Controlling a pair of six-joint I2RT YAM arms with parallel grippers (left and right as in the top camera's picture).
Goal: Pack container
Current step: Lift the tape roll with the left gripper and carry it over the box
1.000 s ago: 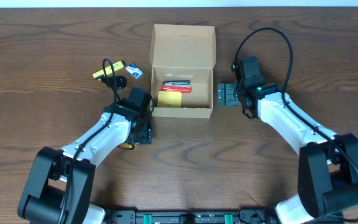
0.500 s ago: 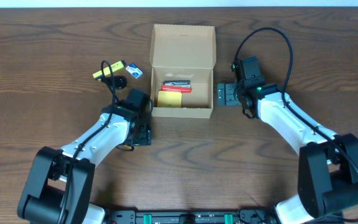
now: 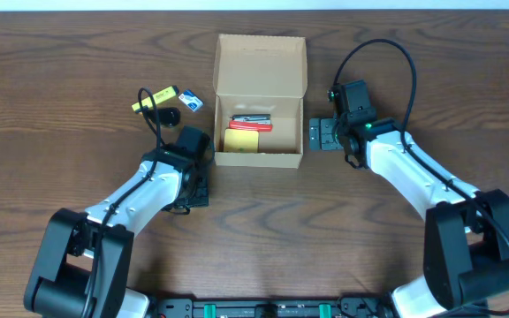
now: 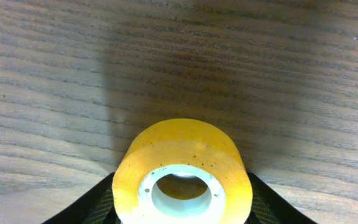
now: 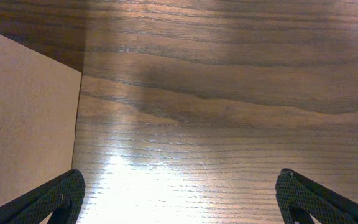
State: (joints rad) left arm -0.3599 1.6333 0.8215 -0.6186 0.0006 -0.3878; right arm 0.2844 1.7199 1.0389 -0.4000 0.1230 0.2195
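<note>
Table [image 3: 431,53]: container [image 3: 261,66] stood open at far centre, lid flap up. Right gripper [image 3: 318,135] sat just beside its right wall, jaws spread wide, empty. Left gripper [image 4: 182,210] lay near its front-left corner, clenched on yellow tape roll [image 4: 182,152].

Left claw [image 4: 184,206] grips a tape roll [image 4: 180,152]; right claw [image 5: 182,202] spread wide.

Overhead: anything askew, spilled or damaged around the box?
Nothing stands out. The container sits square, lid open, contents inside. Three small items lie loose left of it. A yellow tape roll sits between the left fingers.
</note>
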